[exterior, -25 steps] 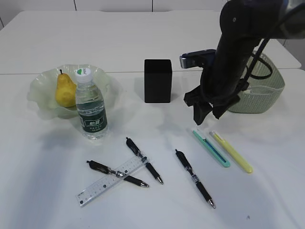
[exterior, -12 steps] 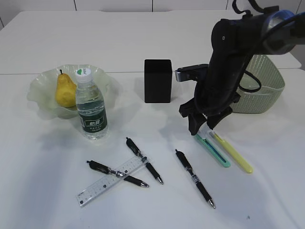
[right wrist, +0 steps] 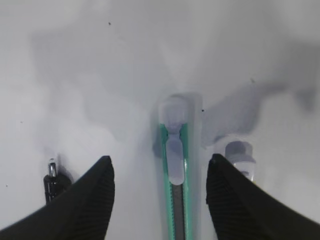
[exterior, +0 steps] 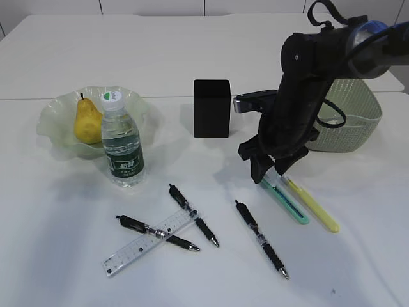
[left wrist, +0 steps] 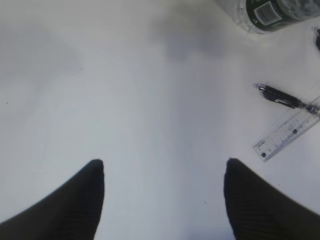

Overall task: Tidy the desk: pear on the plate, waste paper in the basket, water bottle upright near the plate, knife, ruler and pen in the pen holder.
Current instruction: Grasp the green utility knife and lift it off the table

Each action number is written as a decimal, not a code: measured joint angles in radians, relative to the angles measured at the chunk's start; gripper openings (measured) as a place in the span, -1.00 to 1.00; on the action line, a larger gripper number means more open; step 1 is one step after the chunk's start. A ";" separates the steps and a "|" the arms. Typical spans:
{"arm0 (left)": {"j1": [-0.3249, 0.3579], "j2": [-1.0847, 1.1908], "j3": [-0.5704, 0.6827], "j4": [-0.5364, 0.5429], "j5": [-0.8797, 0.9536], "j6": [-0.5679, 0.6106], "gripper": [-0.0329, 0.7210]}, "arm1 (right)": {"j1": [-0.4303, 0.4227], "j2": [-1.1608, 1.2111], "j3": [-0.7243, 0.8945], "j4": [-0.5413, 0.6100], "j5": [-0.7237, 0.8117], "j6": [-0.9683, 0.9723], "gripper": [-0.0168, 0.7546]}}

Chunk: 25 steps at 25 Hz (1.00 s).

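My right gripper (exterior: 268, 167) hangs open just above the far end of the teal knife (exterior: 287, 203). In the right wrist view the knife (right wrist: 175, 165) lies between the fingers, right gripper (right wrist: 160, 158) untouched by it. A yellow knife (exterior: 316, 208) lies beside it. Three black pens (exterior: 193, 215) and the clear ruler (exterior: 150, 243) lie at the front. The pear (exterior: 87, 120) sits on the plate (exterior: 54, 121), with the water bottle (exterior: 121, 144) upright beside it. The pen holder (exterior: 211, 107) stands mid-desk. My left gripper (left wrist: 162, 167) is open over bare desk. The waste paper is out of view.
The sage basket (exterior: 358, 121) stands at the right, behind my right arm. The left wrist view catches the bottle's base (left wrist: 272, 12), one pen (left wrist: 280, 96) and the ruler's end (left wrist: 290, 132) at its right edge. A pen tip (right wrist: 52, 175) lies left of the right fingers.
My right arm has come down and to the left, bringing the open gripper over the teal knife's far end. Nothing on the desk has moved.
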 joint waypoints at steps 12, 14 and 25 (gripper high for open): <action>0.000 0.000 0.000 0.000 0.000 0.000 0.49 | 0.000 0.016 -0.004 0.006 -0.012 -0.011 0.17; 0.000 0.000 0.000 0.000 0.000 0.000 0.49 | 0.000 0.016 -0.004 0.006 -0.015 -0.011 0.17; 0.000 0.000 0.000 0.000 0.000 0.000 0.49 | 0.000 0.029 -0.018 0.006 -0.031 -0.013 0.17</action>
